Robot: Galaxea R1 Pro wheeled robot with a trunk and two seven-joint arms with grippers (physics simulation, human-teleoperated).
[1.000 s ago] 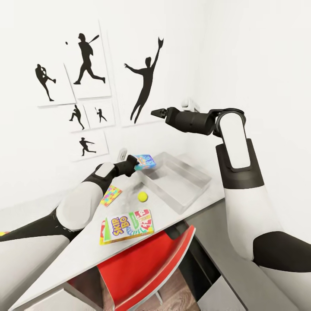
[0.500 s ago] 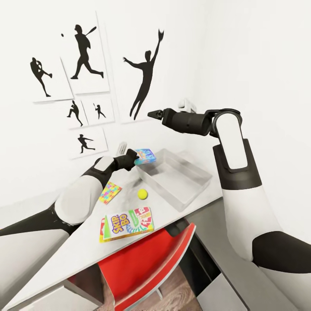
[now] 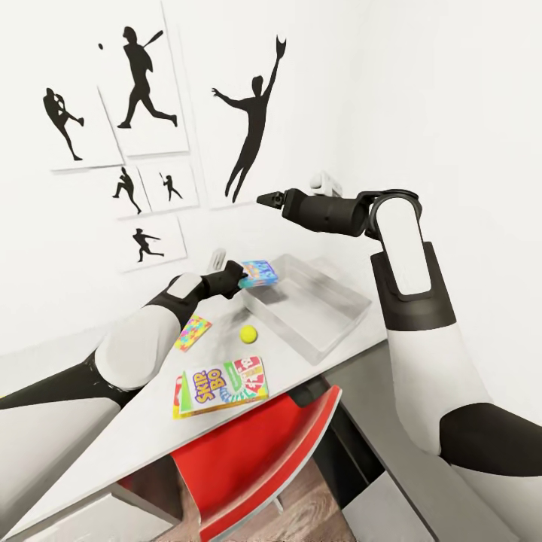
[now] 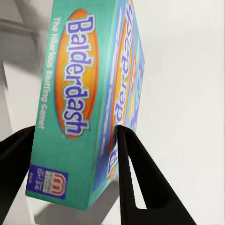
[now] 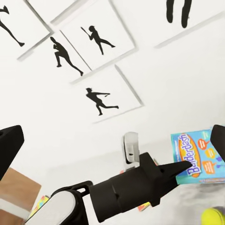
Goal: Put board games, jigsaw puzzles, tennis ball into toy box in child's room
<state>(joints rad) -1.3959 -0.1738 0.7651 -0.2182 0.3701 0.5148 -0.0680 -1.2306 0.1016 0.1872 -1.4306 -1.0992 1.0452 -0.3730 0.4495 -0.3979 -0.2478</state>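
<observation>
**Carrying the Balderdash box to the toy box**

Gripping the Balderdash box (image 3: pixel 257 272), the left gripper (image 3: pixel 239 275) holds it at the toy box (image 3: pixel 324 325) rim on the bench (image 3: pixel 128 440). Next, likely: advance over the bin, release. Right gripper (image 3: pixel 265 199) hangs high; its jaws are open.

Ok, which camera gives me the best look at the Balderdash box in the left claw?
Left wrist view: the Balderdash box sits close up between the left claw's fingers, title readable. The head view shows it small at the toy box's corner; the right wrist view shows its blue face.
</observation>
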